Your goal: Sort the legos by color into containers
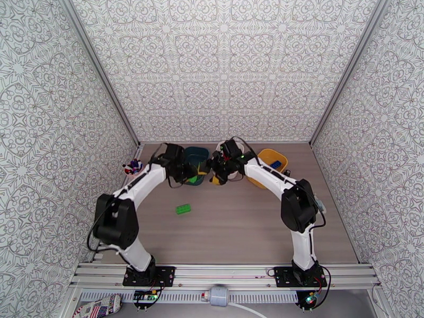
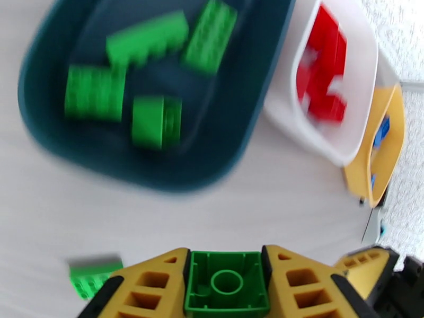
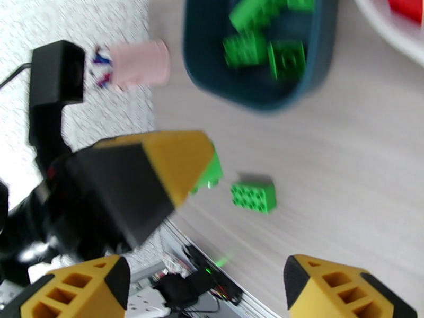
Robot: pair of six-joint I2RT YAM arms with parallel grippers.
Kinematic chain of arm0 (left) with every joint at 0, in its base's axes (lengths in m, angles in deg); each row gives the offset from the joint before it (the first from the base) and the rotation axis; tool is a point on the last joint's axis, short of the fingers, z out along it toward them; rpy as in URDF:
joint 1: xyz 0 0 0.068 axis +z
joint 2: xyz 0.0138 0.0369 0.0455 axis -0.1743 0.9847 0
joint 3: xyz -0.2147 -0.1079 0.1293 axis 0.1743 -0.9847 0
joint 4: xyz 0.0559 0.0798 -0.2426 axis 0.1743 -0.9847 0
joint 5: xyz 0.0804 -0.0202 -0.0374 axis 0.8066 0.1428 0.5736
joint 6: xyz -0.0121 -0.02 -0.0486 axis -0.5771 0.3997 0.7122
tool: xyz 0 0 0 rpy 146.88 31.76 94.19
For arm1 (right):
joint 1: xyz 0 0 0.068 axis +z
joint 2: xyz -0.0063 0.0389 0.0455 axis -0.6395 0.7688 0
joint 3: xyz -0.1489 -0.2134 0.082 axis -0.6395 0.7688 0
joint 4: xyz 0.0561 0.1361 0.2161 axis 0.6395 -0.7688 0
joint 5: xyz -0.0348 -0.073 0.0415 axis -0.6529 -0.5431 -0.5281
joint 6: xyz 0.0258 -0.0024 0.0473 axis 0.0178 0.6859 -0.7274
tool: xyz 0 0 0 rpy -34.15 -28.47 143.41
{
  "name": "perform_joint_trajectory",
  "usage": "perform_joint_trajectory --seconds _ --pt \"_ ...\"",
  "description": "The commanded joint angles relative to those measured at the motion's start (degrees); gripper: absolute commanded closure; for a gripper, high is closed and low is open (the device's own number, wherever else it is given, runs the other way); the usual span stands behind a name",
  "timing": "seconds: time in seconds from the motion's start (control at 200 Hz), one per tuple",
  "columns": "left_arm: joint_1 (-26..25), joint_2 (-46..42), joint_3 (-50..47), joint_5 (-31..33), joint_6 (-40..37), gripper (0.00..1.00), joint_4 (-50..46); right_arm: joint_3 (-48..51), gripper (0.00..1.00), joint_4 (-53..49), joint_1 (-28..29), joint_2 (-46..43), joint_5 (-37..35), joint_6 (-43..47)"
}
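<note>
My left gripper is shut on a green lego, held just in front of the dark teal container. Several green legos lie in that container. The white container beside it holds red legos, and the yellow container holds blue legos. One more green lego lies loose on the table. My right gripper is open and holds nothing. It hovers close to the left gripper, near the containers.
A pink cup of pens stands at the back left by the wall. Patterned walls close in the table on three sides. The two grippers hang very close together in front of the containers.
</note>
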State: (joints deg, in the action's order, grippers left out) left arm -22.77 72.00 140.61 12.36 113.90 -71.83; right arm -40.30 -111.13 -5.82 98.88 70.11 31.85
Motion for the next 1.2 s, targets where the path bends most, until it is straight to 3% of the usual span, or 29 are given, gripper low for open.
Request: perform_joint_trajectory --seconds 0.0,0.075,0.15,0.435,0.735,0.945,1.195 --pt "2.0 4.0 5.9 -0.1 -2.0 0.52 -4.2 -2.3 0.19 -1.6 -1.1 0.0 1.5 -0.3" --pt "2.9 6.0 8.5 0.8 -1.9 0.38 -5.8 -1.0 0.19 -2.8 -1.6 -1.0 0.9 0.8" --pt "2.9 6.7 10.2 1.5 -2.3 0.33 -7.1 1.5 0.18 -3.1 -1.6 -2.3 0.1 1.8" --pt "0.5 -1.4 3.8 8.5 -4.4 0.23 -8.8 14.4 0.17 0.7 -1.7 -8.2 -1.6 1.9" --pt "-3.5 -13.2 -9.0 19.7 -1.5 0.14 -13.5 20.7 0.17 -3.7 -1.3 -12.4 -5.6 6.4" --pt "-7.1 -16.3 -18.3 21.1 2.5 0.12 -12.5 24.2 0.17 -6.7 -0.5 -15.9 -8.5 8.9" --pt "-10.1 -11.9 -22.1 20.7 4.5 0.08 -9.6 30.8 0.17 -5.7 -0.3 -20.4 -9.6 8.4"
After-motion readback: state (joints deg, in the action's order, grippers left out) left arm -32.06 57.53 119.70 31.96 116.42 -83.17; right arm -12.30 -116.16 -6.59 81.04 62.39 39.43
